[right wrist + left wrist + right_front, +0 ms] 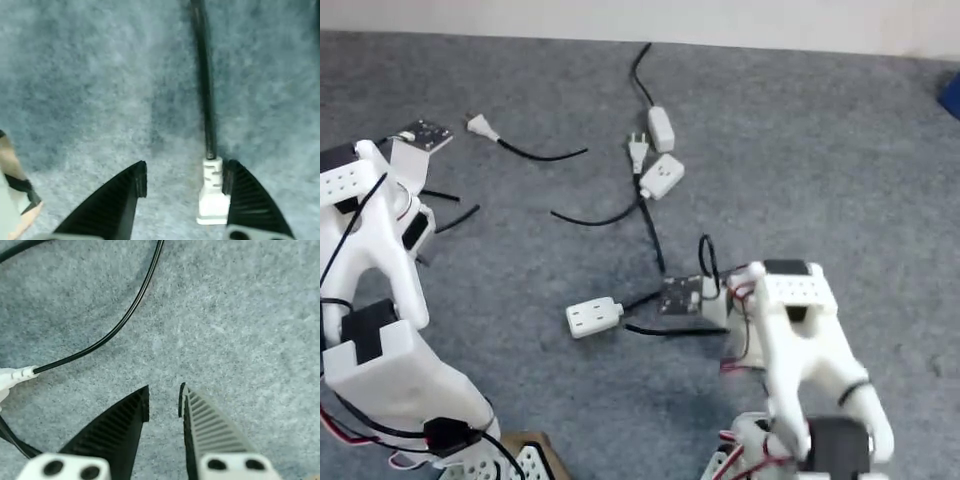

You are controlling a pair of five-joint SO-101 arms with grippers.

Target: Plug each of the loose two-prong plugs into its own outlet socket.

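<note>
Right fingers (120, 200) stand apart astride a white plug (212, 195), seemingly touching one finger; closing comes next. Left fingers (115, 435) apart, empty.

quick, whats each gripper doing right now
Left gripper: open a little, holding nothing.
Right gripper: open, with a white plug between its fingers, not clamped.
</note>
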